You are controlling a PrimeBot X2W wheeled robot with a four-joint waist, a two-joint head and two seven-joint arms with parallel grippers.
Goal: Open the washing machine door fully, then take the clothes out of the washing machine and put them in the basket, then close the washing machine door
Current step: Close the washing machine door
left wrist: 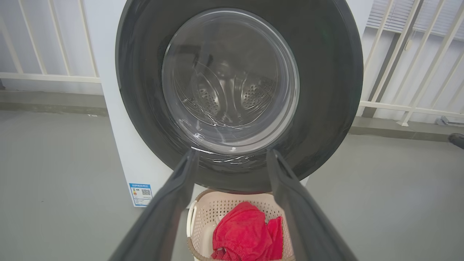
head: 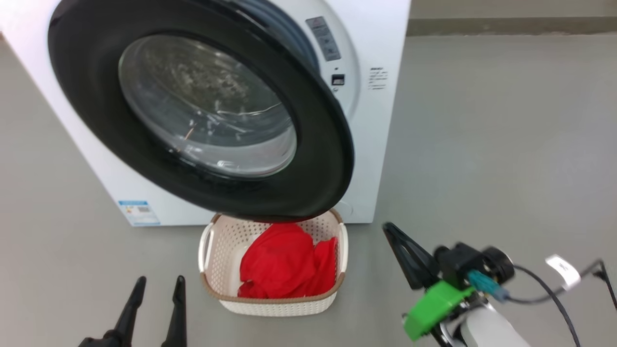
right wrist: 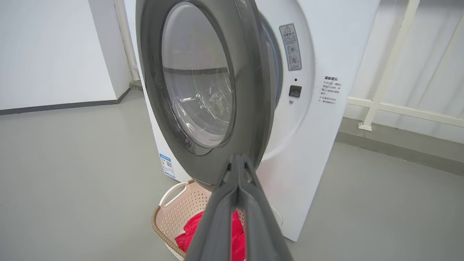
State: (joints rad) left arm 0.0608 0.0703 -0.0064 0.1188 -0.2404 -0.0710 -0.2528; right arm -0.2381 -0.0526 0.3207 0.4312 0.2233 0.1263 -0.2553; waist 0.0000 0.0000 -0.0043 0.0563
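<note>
Washing machine door [head: 207, 106]: stands at an angle out from the front of the washing machine [head: 381, 144]. It is hinged on the robot's left, and its free edge is toward the robot's right. In the right wrist view a gap shows between the black rim and the white front.
Drum: seen through the glass in the left wrist view as bare perforated steel, with no fabric to be made out.
Clothes [head: 284, 262]: red fabric heaped inside the basket [head: 270, 301].
Basket: on the floor [head: 482, 144] right under the door's lowest part, close to the machine's front.
Step in hand: by the look of it, unloading is done and closing the door is what is left.
Right gripper [head: 389, 227]: its two fingers are pressed together with nothing between them. It is low and to the right of the door, and in its own wrist view [right wrist: 237, 158] it points at the lower part of the free edge.
Left gripper [head: 160, 279]: fingers spread wide and empty, low on the hinge side. In its wrist view [left wrist: 232, 152] it faces the glass bowl squarely.
Key relation: the free edge lies up and to the left of the right gripper, and its line runs roughly up and down.
Nearer arm: the right, since pushing near the hinge would give the left arm little leverage.
Likely need: a push on the outer rim toward the machine's front.
Risk: the closed fingertips could slide on the glossy rim.
</note>
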